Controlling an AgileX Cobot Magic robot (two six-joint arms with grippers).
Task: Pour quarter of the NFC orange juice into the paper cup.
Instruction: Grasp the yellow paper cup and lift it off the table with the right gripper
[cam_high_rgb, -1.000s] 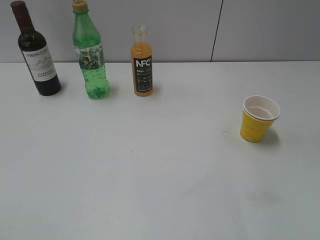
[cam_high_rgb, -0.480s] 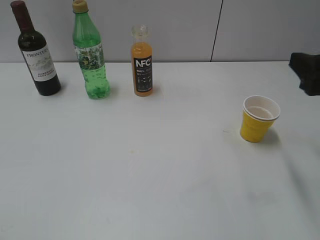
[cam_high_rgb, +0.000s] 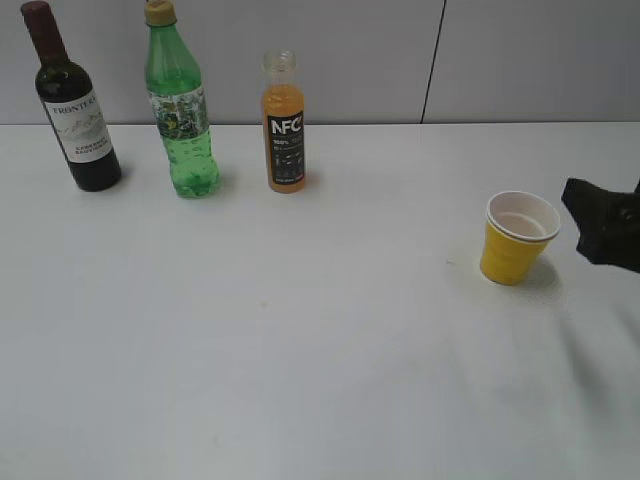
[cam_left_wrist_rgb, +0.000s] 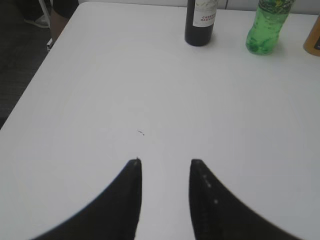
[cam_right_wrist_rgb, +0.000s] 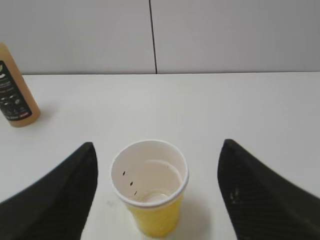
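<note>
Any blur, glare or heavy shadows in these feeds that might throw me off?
Exterior view: even, soft light; faint shadows beside the bottles and paper cup; right gripper at the frame edge looks smeared. Right wrist view: the cup is sharp, the near fingers soft. Left wrist view: no glare on the table.

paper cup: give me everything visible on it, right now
The paper cup is small, yellow outside, with a white rim and white inside. It looks like thin paper, tapering toward the base. It stands upright on the white table, right of the bottles and apart from them. The right wrist view shows a few small dark specks on its inner wall and no obvious liquid in it. The right gripper has its jaws wide open off to the right of it, not touching.
</note>
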